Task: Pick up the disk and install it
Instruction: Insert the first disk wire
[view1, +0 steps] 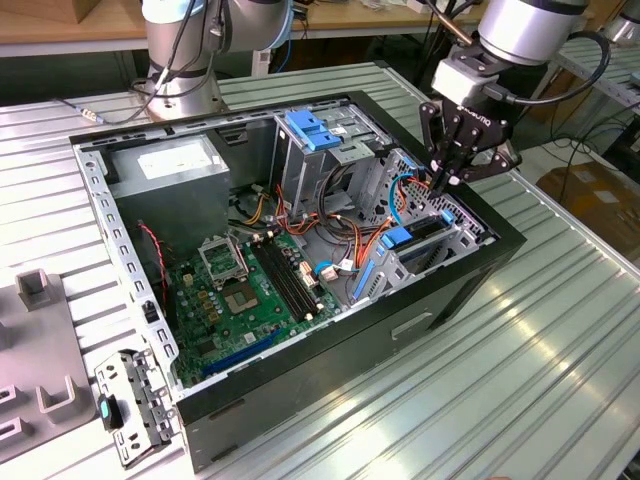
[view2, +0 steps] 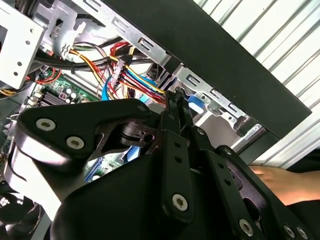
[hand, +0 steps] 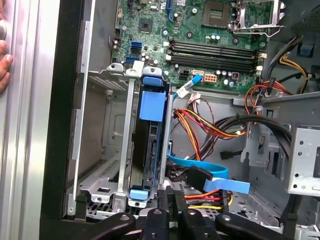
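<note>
Exterior view: open computer case (view1: 300, 330) lying on the ribbed desk (view1: 520, 380); gripper (view1: 452, 178) lowered over the drive cage (view1: 440, 235) at the case's corner toward the exterior view's right; fingers pinched together at the tips, nothing seen between them.

Second wrist view: black linkage of the gripper (view2: 176, 100) in the foreground, fingers closed to a narrow point beside bundled coloured cables (view2: 130, 75); a person's hand (view2: 280, 182) close to the case wall.

First wrist view: disk (hand: 150, 145) seated edge-on in the metal cage (hand: 107, 150), blue rails (hand: 152, 102) at both ends; gripper (hand: 175, 202) closed, probably on something thin, just beside the disk's near end; blue ribbon cable (hand: 210, 175) lying loose alongside.

Risk: closed tips near the cables, likely to snag or unseat a connector on any sideways drift; disk possibly not fully latched, liable to slide out; hand near the case, exposed to contact.
</note>
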